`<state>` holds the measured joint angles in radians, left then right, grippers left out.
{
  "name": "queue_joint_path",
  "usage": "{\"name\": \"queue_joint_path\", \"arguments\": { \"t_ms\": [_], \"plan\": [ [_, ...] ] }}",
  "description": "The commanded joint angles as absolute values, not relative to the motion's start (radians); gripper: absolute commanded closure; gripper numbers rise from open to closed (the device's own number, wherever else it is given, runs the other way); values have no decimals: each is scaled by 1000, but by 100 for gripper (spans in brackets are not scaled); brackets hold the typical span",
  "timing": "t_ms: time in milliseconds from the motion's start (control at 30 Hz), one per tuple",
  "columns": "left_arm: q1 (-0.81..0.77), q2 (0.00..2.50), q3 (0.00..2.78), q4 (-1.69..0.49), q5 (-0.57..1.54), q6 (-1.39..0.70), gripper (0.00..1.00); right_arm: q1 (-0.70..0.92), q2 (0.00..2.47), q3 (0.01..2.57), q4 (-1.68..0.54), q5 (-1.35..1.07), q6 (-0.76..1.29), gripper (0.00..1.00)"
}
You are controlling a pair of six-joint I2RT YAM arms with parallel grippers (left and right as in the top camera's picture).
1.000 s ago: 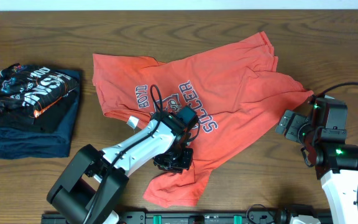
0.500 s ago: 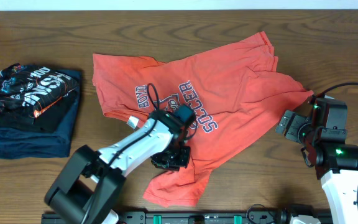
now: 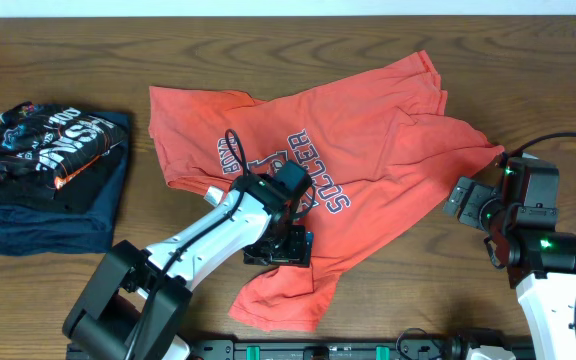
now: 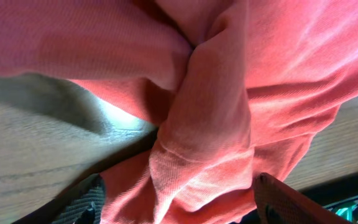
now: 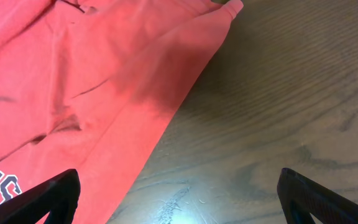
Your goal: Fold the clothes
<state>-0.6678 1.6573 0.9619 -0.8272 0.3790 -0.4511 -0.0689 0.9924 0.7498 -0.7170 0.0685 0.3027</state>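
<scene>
The clothes, an orange-red T-shirt [image 3: 368,130] with navy lettering, lie spread and rumpled across the middle of the wooden table. My left gripper [image 3: 280,246] sits low on the shirt's lower flap, just below the print. In the left wrist view its jaws [image 4: 179,186] stand wide apart, with a bunched ridge of the fabric [image 4: 210,124] lying loose between the fingers. My right gripper [image 3: 465,200] hovers open just right of the shirt's right edge. In the right wrist view it [image 5: 179,180] has bare wood and the shirt's hem [image 5: 104,93] under it and holds nothing.
A stack of folded black and navy garments [image 3: 53,175] with white print lies at the table's left side. A black rail [image 3: 318,350] runs along the front edge.
My left gripper was shut on the shirt's lower flap and has now opened, letting the fabric go. It has shifted slightly toward the back of the table. The right arm has not moved.
</scene>
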Motion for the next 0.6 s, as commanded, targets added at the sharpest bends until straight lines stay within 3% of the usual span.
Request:
{"name": "queue_joint_path", "arguments": {
  "t_ms": [0,100,133,167,200,233,267,300,567],
  "plan": [
    [-669,1671,952,-812,394,-462,21,-73,993,757,-718,78,299,1],
    [-669,1715,950,-791,483,-461,22,-73,993,757,-718,78,299,1],
    [-670,1734,950,-790,496,-462,29,-73,993,757,-718,78,299,1],
    [-670,1746,950,-791,498,-462,42,-73,993,757,-719,78,299,1],
    [-670,1755,950,-793,504,-462,64,-73,993,757,-719,78,299,1],
    [-670,1757,950,-795,506,-462,80,-73,993,757,-719,78,299,1],
    [-670,1756,950,-799,506,-461,91,-73,993,757,-719,79,299,1],
    [-670,1751,950,-803,506,-458,94,-73,993,757,-718,79,299,1],
    [-667,1706,956,-872,474,-442,94,-73,993,757,-718,79,299,1]
  ]
}}
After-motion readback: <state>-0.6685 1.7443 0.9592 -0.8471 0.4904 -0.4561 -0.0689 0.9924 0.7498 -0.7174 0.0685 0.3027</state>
